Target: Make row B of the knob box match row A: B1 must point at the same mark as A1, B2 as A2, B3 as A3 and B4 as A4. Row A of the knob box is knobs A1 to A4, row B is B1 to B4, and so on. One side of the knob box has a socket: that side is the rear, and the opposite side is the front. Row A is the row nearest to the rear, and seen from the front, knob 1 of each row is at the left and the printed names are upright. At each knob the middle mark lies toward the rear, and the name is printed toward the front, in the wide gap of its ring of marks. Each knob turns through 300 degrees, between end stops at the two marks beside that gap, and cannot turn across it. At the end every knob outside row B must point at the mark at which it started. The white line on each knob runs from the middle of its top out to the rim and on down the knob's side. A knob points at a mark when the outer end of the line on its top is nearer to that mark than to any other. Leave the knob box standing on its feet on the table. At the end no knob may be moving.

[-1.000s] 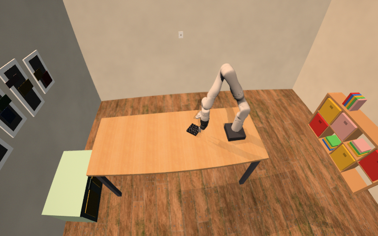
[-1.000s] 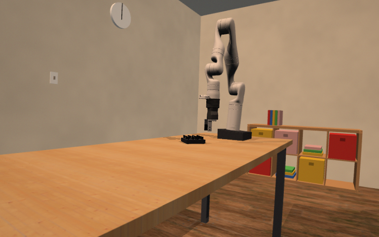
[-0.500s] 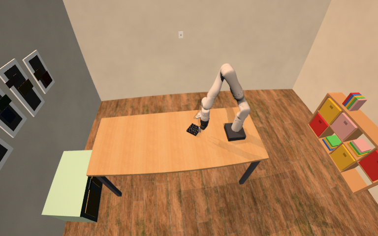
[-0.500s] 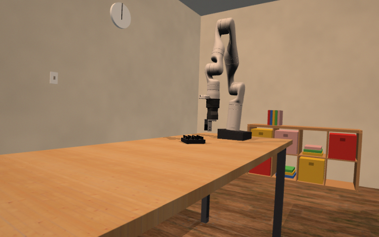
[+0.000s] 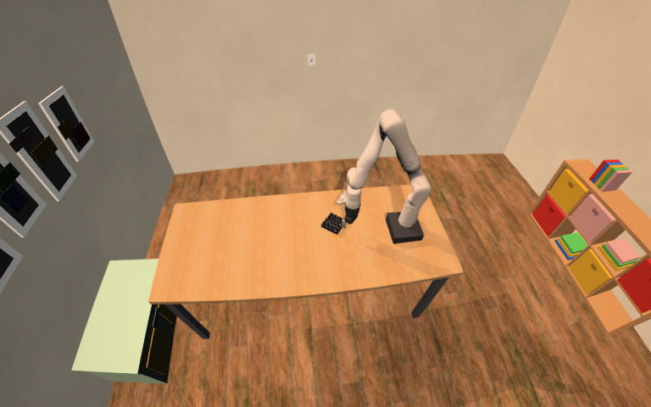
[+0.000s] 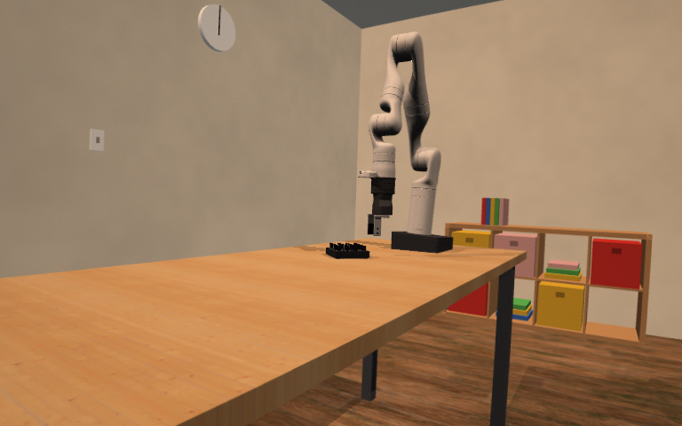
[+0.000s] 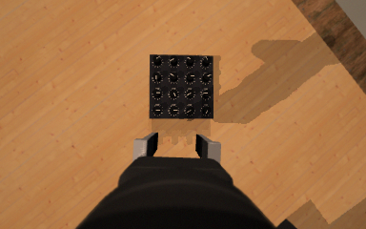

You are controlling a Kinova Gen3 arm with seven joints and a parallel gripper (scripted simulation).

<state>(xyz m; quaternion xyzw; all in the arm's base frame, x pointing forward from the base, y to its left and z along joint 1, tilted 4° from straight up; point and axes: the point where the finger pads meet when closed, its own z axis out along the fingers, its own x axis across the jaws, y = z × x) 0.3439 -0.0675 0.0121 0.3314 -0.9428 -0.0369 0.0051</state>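
Sixteen-knob knob box (image 7: 181, 86), seemingly clear of the parted, empty claw (image 7: 176, 146) above.

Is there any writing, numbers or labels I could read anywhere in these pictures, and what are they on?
No text can be read.
Knob box: names by the knobs too small and blurred to read.
Wall clock: one hand, no numerals.
Storage bins on the shelf unit: no lettering visible.
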